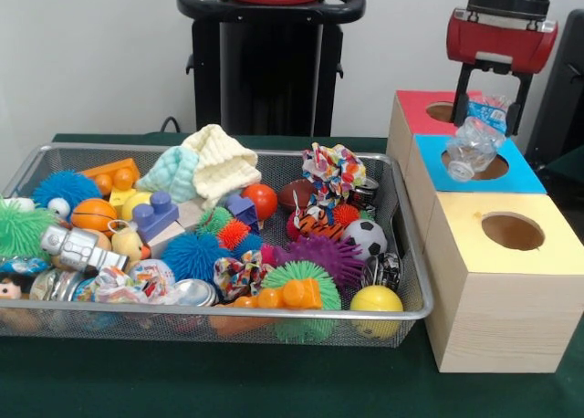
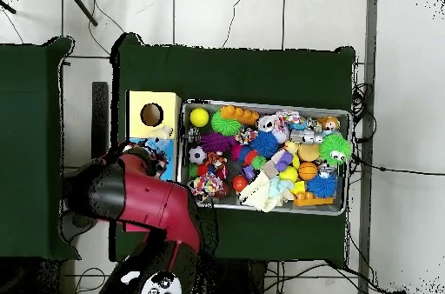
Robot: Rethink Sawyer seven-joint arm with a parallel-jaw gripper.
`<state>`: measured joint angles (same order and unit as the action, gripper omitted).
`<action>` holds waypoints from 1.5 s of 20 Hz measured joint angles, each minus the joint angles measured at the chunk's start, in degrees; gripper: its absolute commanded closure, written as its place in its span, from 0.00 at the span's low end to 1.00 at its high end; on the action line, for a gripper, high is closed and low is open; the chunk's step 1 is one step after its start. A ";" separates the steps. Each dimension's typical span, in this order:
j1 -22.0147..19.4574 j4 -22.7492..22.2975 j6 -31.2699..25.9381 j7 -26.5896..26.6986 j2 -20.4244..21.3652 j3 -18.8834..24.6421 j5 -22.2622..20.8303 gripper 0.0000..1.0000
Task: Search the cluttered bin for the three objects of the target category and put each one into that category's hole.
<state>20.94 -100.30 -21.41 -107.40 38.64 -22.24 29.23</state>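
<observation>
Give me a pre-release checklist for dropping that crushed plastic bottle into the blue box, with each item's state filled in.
1. Crushed plastic bottle held by the gripper: ok.
2. Bottle over the blue box hole: ok in the front view; arm hides it overhead.
3. Hole unblocked: ok.
4. Bottle narrow enough to pass through: cannot tell.
5. Bottle clear of the cluttered bin: ok.
6. Yellow box and red box holes not under the bottle: ok.

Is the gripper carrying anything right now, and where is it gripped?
Yes. The gripper holds a crumpled clear plastic bottle by its upper, blue-labelled end; the rest hangs tilted over the blue box, at its hole.
</observation>
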 measured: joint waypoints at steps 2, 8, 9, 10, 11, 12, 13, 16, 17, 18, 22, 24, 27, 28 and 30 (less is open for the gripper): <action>-0.06 -0.41 1.08 0.00 0.02 0.09 0.01 0.00; -1.07 -2.11 5.42 0.00 0.08 1.42 -0.04 0.00; -1.36 -2.46 6.38 0.00 0.08 1.76 -0.04 0.00; -2.14 -3.43 8.79 0.00 0.07 2.68 -0.05 0.00; -2.45 -3.86 9.68 0.00 0.07 3.04 -0.06 0.00; -2.83 -4.39 10.81 0.00 0.08 3.49 -0.05 0.00; -3.04 -4.70 11.39 0.00 0.08 3.73 -0.05 0.00; -3.82 -6.15 13.71 0.00 0.07 4.75 -0.05 0.00; -3.94 -6.57 14.23 0.00 0.07 4.97 -0.04 0.00; -3.97 -6.89 14.56 0.00 0.07 5.12 -0.04 0.00; -3.82 -8.30 14.79 -0.01 0.09 5.39 -0.04 0.00; -3.71 -8.50 14.79 -0.01 0.08 5.38 -0.04 0.00; -3.33 -8.65 14.79 -0.01 0.09 5.39 -0.02 0.00; -2.93 -8.65 14.79 -0.01 0.09 5.38 -0.01 0.00; -2.44 -8.65 14.79 -0.01 0.09 5.38 -0.01 0.00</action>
<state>18.50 -108.95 -6.62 -107.41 38.73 -16.86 29.22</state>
